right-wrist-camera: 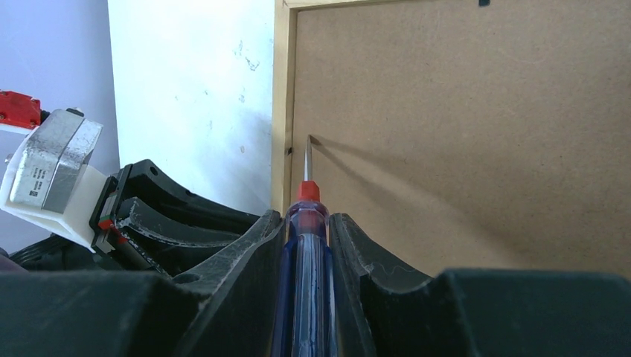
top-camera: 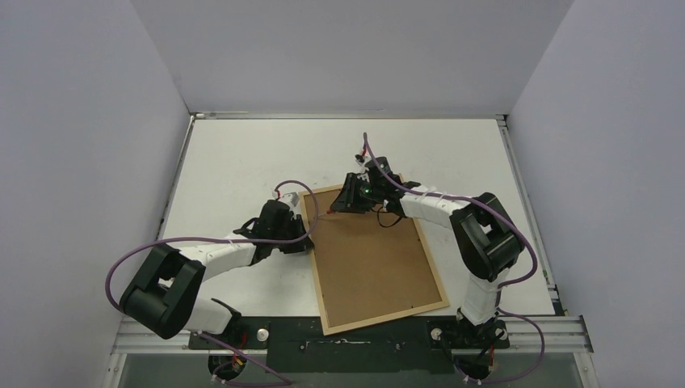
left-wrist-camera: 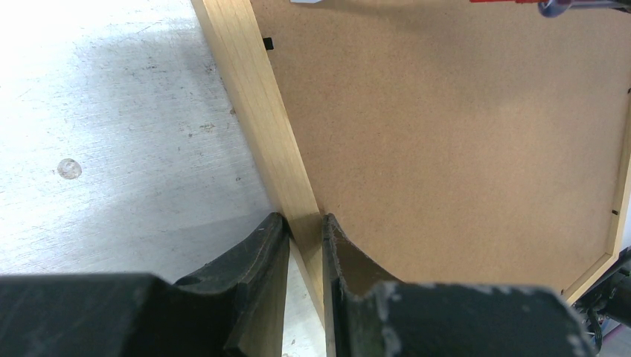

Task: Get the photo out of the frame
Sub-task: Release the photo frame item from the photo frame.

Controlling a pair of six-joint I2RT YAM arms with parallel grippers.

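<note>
1. We've got the frame (top-camera: 386,317) lying flat on the white surface (top-camera: 242,153), centre to lower centre of the overhead view and slightly askew. Its brown backing panel (top-camera: 371,259) faces up.
2. The left gripper (left-wrist-camera: 301,223) is clamped on the frame's left rail, one finger outside the moulding and one over the panel.
3. Up near the frame's upper-left corner, the right gripper (right-wrist-camera: 306,219) is closed tight around a blue-handled screwdriver (right-wrist-camera: 306,253).
4. We see the blade tip on the panel, just beside the moulding's inner edge and next to a small dark tab (right-wrist-camera: 288,151).
</note>
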